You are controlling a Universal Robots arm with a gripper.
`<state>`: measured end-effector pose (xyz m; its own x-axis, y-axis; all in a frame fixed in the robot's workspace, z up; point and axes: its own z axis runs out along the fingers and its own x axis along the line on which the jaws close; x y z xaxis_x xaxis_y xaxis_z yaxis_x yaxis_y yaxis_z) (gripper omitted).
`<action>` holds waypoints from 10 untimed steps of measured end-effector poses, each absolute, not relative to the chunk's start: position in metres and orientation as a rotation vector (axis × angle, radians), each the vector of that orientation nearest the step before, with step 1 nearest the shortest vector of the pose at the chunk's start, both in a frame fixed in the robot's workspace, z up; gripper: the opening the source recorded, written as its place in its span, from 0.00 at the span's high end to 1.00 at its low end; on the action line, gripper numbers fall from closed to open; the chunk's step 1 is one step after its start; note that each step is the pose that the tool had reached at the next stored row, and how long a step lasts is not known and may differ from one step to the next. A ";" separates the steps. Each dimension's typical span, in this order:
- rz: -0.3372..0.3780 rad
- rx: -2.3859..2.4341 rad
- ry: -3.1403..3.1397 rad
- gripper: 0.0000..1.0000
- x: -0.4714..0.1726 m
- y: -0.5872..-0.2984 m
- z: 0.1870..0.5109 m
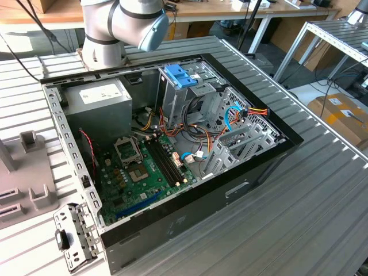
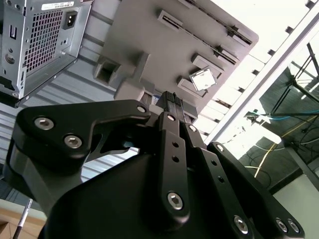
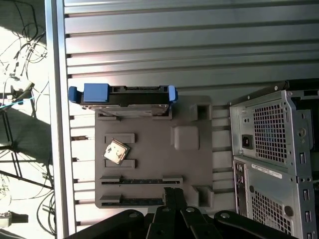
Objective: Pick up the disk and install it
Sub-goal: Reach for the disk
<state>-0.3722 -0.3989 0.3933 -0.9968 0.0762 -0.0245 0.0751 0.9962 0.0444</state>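
Observation:
The disk (image 3: 122,94) stands on its long edge in a slot at one end of a grey holder plate (image 3: 187,164). It has a dark body with bright blue rails and a blue end tab. My gripper (image 3: 172,192) hangs above the opposite end of that plate, well apart from the disk, and its black fingers are pressed together with nothing between them. In the second wrist view the gripper (image 2: 172,97) points down at the same holder plate (image 2: 134,35). The open computer case (image 1: 172,144) lies on the table, with a pale blue bracket (image 1: 180,75) over its drive cage.
A small silver chip (image 3: 116,152) sits in a pocket of the plate. The case's rear panel (image 3: 274,159) stands close beside the plate. In the case are a grey power supply box (image 1: 98,99), a green motherboard (image 1: 144,172) and loose cables (image 1: 230,115). The ribbed metal table (image 1: 310,201) extends around it.

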 end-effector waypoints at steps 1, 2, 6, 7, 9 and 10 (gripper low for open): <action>0.068 0.118 3.112 0.89 -0.373 -0.399 0.393; 0.068 0.118 3.112 0.89 -0.375 -0.399 0.393; 0.068 0.118 3.113 0.89 -0.379 -0.399 0.393; 0.068 0.118 3.113 0.89 -0.380 -0.399 0.393; 0.068 0.118 3.113 0.89 -0.382 -0.399 0.393; 0.068 0.118 3.113 0.89 -0.383 -0.399 0.393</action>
